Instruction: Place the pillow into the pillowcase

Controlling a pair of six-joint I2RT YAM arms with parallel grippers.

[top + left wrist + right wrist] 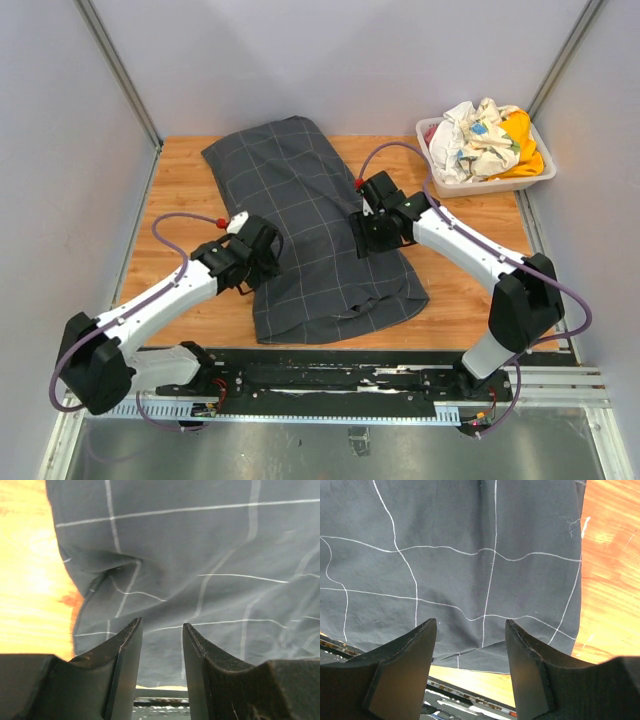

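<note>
The dark charcoal pillowcase [312, 230] with a thin light grid lies lengthwise on the wooden table, its near end rumpled. It bulges slightly; the pillow is not in view. My left gripper [262, 252] hovers at the case's left edge, jaws open and empty, over the cloth [200, 570]. My right gripper [372, 232] hovers at the case's right edge, jaws open and empty, above the cloth [470, 555] about midway along its length.
A white bin [436, 150] at the back right holds white, patterned and yellow cloths [490, 140]. Bare wood [470, 290] shows right of the case and to its left [170, 200]. Grey walls close in the table.
</note>
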